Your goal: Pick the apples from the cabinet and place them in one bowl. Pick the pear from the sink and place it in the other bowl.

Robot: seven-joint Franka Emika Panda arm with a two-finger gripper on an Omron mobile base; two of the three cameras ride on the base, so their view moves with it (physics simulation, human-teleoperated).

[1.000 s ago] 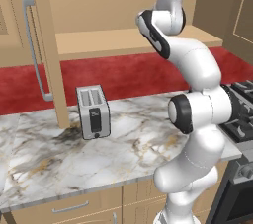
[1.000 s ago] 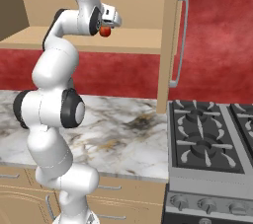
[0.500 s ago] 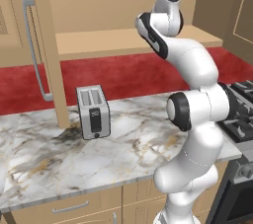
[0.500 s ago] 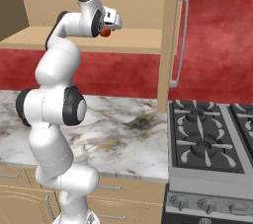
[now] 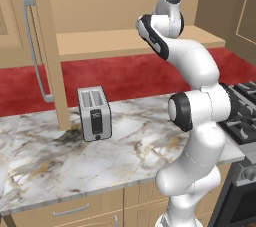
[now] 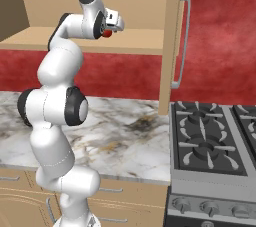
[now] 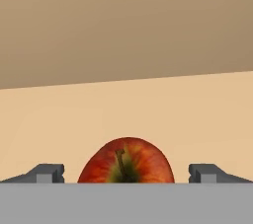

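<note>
Right now the arm is working on the first part of the job, reaching into the open cabinet for an apple. In the hand view the apple is sitting on the cabinet shelf at about 6 o'clock in the picture, stem toward the camera, and it is lying between the two fingers, which are standing spread wide at roughly 8 and 4 o'clock with a clear gap on each side of the fruit, so nothing is being pinched yet. In the right base view the gripper is hanging just over the shelf edge, with a bit of red apple peeking beside it.

The next move, as I judge it, is calling for the fingers to be closing evenly on the apple's sides, then lifting it out without clipping the cabinet door.

Counting what is showing: one apple, one toaster standing on the marble table, one stove, and two long door handles, one per cabinet door
</note>
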